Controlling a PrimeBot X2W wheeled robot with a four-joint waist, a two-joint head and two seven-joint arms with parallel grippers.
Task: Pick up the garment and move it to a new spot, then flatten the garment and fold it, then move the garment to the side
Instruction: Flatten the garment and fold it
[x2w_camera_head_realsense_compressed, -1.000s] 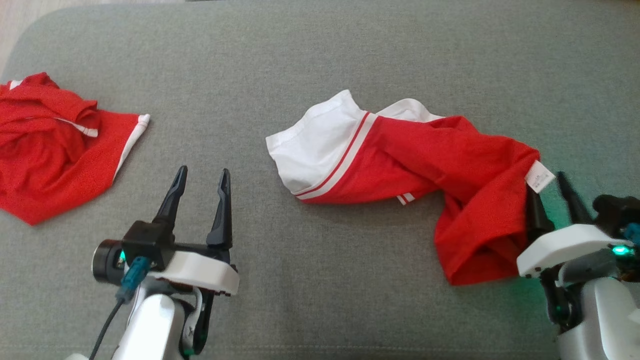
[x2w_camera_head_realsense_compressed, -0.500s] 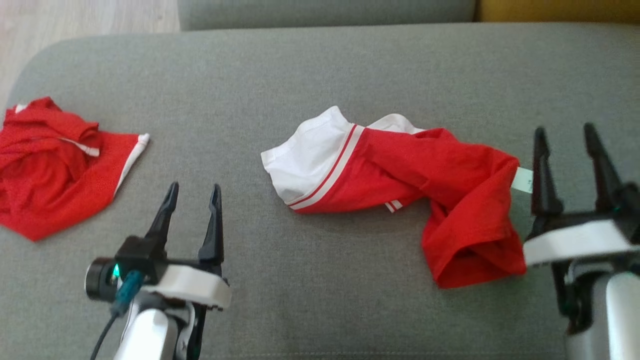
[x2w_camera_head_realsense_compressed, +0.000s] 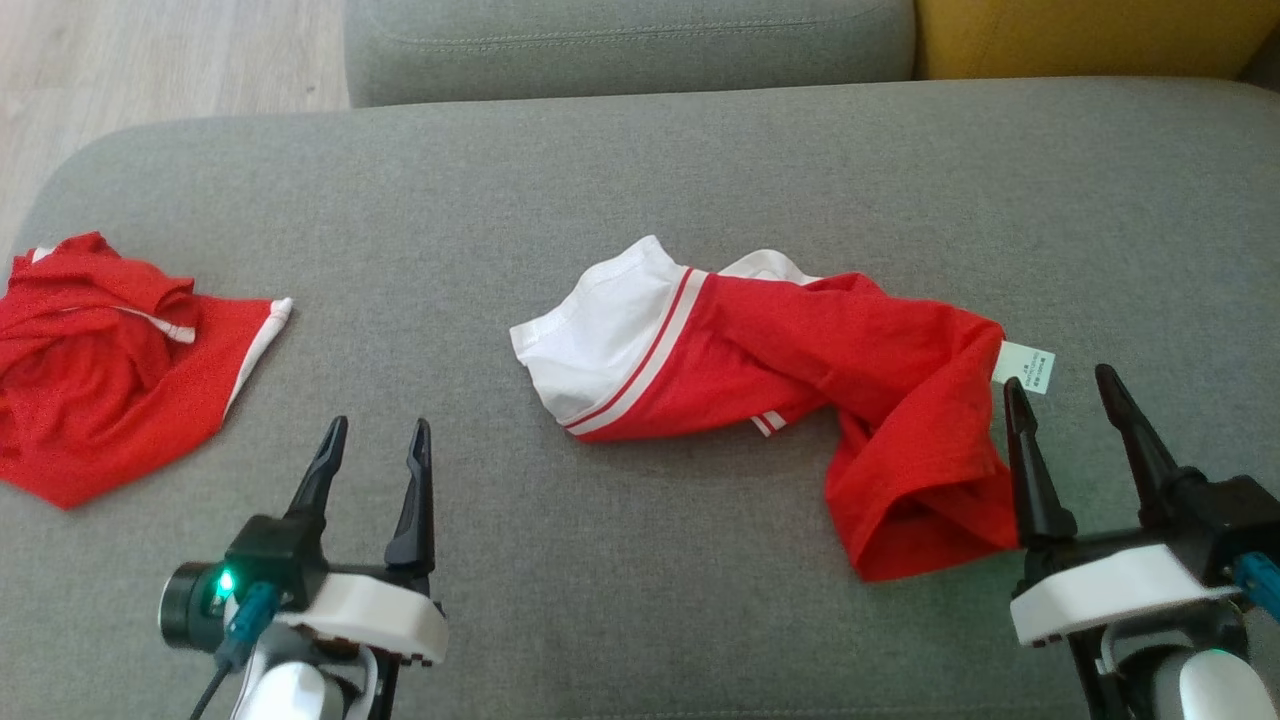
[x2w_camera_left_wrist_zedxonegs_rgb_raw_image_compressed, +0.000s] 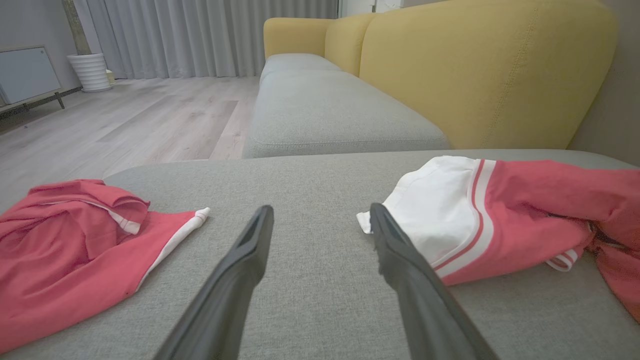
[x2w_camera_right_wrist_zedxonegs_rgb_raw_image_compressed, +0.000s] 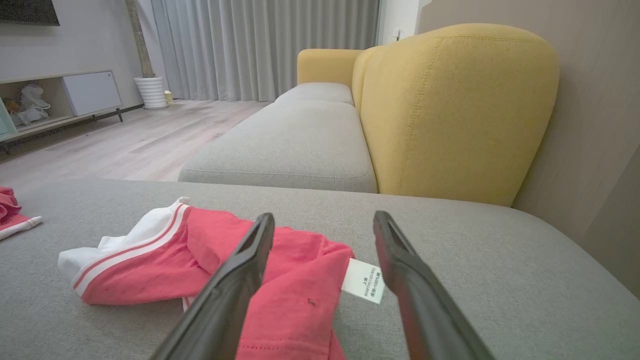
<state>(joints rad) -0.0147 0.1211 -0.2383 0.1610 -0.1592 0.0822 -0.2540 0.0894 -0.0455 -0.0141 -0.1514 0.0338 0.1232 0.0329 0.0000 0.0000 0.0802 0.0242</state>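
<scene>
The garment (x2w_camera_head_realsense_compressed: 780, 380), red with a white striped end, lies crumpled across the middle of the grey cushion (x2w_camera_head_realsense_compressed: 640, 170). Its white label (x2w_camera_head_realsense_compressed: 1028, 367) sticks out at the right end. My right gripper (x2w_camera_head_realsense_compressed: 1058, 378) stands open just right of that end, clear of the cloth. In the right wrist view the garment (x2w_camera_right_wrist_zedxonegs_rgb_raw_image_compressed: 200, 260) lies past the open right gripper (x2w_camera_right_wrist_zedxonegs_rgb_raw_image_compressed: 324, 216), with the label between the fingers' line. Well to the garment's left, my left gripper (x2w_camera_head_realsense_compressed: 381, 423) is open over bare cushion. The left wrist view has the left gripper (x2w_camera_left_wrist_zedxonegs_rgb_raw_image_compressed: 321, 209) open, the garment's white end (x2w_camera_left_wrist_zedxonegs_rgb_raw_image_compressed: 435, 215) to its right.
A second red garment (x2w_camera_head_realsense_compressed: 110, 370) lies bunched at the cushion's left edge. Another grey cushion (x2w_camera_head_realsense_compressed: 630, 50) and a yellow backrest (x2w_camera_head_realsense_compressed: 1090, 35) lie beyond. Wooden floor (x2w_camera_head_realsense_compressed: 150, 60) shows past the far left corner. Bare cushion lies between the two garments.
My right gripper opened, let go of the garment's right end near the label and rose. The head camera tilted up. The left arm stays put.
</scene>
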